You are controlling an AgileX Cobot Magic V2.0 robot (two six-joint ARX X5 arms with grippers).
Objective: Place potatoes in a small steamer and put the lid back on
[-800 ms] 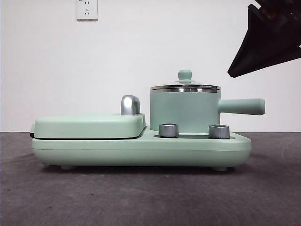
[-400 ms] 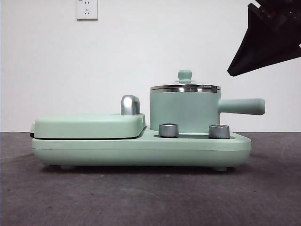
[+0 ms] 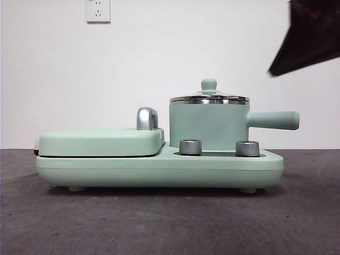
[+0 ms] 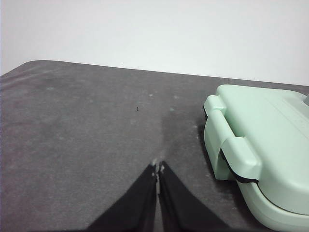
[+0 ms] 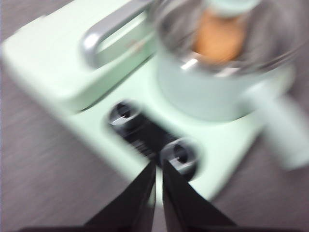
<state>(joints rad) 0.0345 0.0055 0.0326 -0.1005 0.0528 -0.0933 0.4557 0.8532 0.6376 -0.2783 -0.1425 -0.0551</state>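
The small steamer [image 3: 209, 126] stands on the right of the mint base with the lid [image 3: 209, 99] sitting on its steel rim. In the blurred right wrist view the potatoes [image 5: 218, 41] show as an orange-brown lump inside the steamer [image 5: 212, 92], under the glass. My right gripper [image 5: 158, 166] is shut and empty, hanging above the two dials; in the front view it is the dark shape [image 3: 311, 40] at the top right, apart from the pot. My left gripper [image 4: 158, 169] is shut over bare table, left of the griddle.
The flat mint griddle [image 3: 101, 141] with its chrome latch [image 3: 147, 118] fills the left half of the base. Two steel dials [image 3: 190, 146] [image 3: 247, 148] sit in front of the pot. The pot's long handle [image 3: 273, 120] sticks out to the right.
The right arm has pulled up and to the right, away from the pot. Pot, lid and griddle have not moved.
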